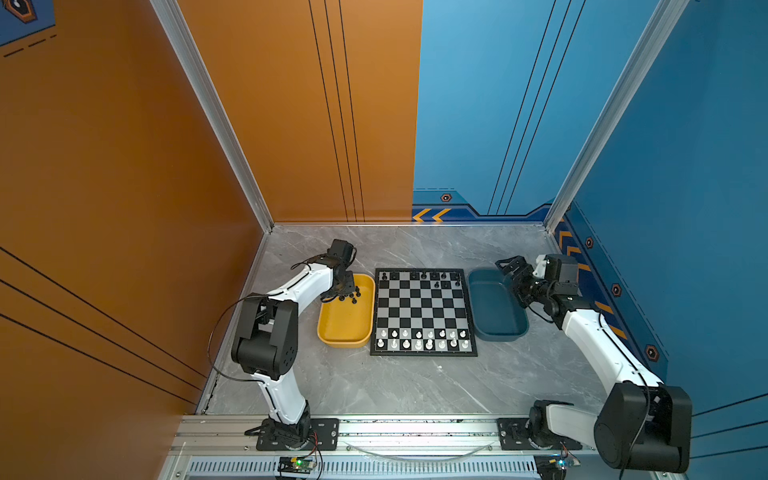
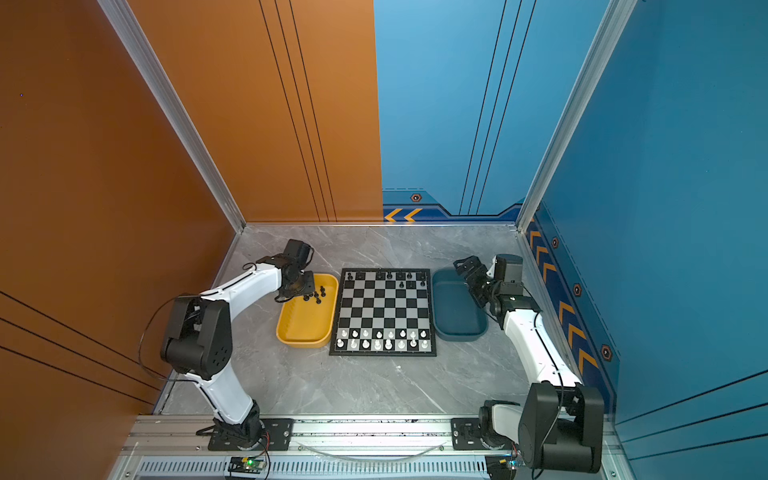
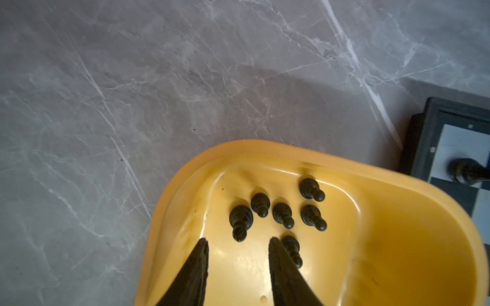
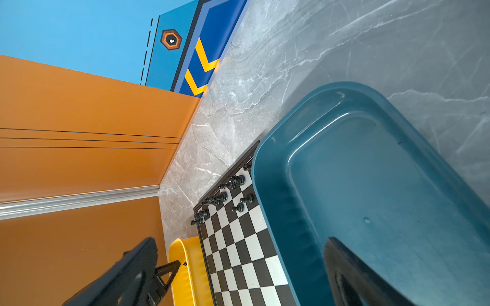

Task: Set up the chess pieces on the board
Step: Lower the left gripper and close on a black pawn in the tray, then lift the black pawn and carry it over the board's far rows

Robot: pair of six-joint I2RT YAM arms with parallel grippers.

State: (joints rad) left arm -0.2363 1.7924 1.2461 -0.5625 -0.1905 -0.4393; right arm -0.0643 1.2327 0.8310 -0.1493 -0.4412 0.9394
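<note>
The left gripper (image 3: 238, 245) is closing, empty, over six chess pieces (image 3: 283, 214) at the far end of the yellow tray (image 3: 265, 148), beside the board (image 1: 423, 311); the right gripper (image 4: 240, 239) is being held apart above the dark blue tray (image 4: 267, 185).

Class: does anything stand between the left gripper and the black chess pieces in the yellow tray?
Nothing visible does. The left gripper, jaws apart, hangs over the yellow plastic tray, and the tiny glossy black chess pieces stand just ahead; one sits beside a fingertip, outside the gap.
</note>
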